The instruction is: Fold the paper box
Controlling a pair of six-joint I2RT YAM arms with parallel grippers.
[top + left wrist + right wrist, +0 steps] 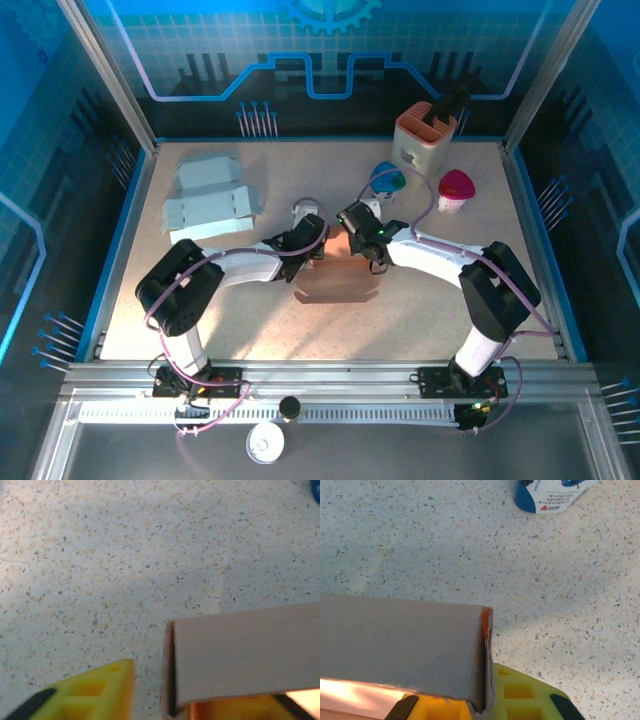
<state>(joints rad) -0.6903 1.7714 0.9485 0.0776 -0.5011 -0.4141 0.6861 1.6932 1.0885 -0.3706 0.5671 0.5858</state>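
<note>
The brown box [338,283] sat mid-table [440,300], half formed. The right gripper [374,252] pinched one wall tight. The left gripper [314,250] stood spread astride the opposite wall. Next, I reckoned, it needed closing and creasing.

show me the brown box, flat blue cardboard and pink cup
brown box [336,285], top external view, its top panel
flat blue cardboard [208,200], top external view, sheet centre
pink cup [456,185], top external view, its lid
</note>
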